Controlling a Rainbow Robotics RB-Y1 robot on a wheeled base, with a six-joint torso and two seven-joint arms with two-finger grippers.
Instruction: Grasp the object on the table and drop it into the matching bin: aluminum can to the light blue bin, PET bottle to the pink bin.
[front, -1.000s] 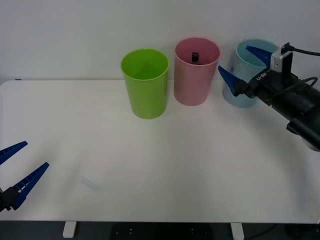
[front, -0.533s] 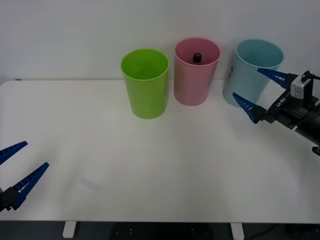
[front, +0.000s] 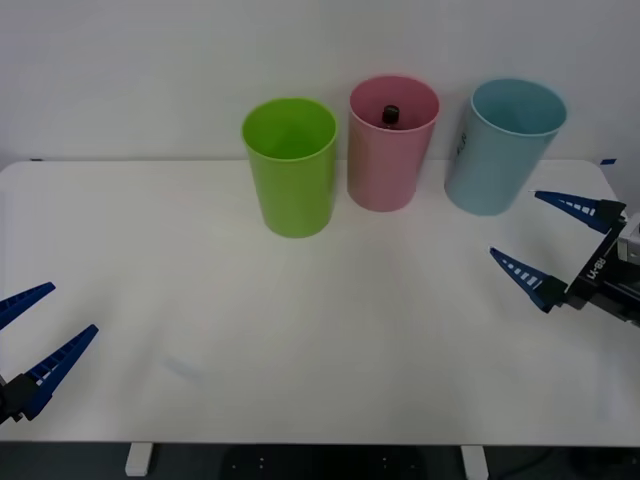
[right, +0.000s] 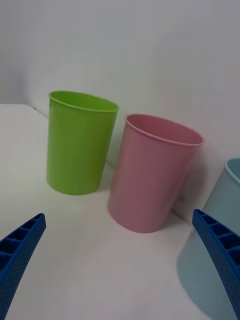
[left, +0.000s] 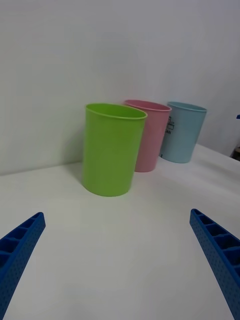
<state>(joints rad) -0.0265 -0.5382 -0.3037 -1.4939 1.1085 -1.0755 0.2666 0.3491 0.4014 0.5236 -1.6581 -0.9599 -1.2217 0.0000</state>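
Three bins are standing at twelve o'clock on the tabletop (front: 320, 300) in the front view, the PET bottle (front: 390, 114) resting inside the pink bin (front: 392, 140). Right gripper (front: 560, 240), jaws apart, is hovering at three o'clock; left gripper (front: 30, 340), jaws apart, is idling at eight. Right wrist view is showing the pink bin (right: 152, 172) well apart, so parking clear seems best.

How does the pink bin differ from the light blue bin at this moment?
The pink bin has the bottle's black cap showing inside it; no contents are visible in the light blue bin. The light blue bin carries a small dark mark on its side; the pink bin's side is plain. Both are tall, tapering cups standing upright on the table.
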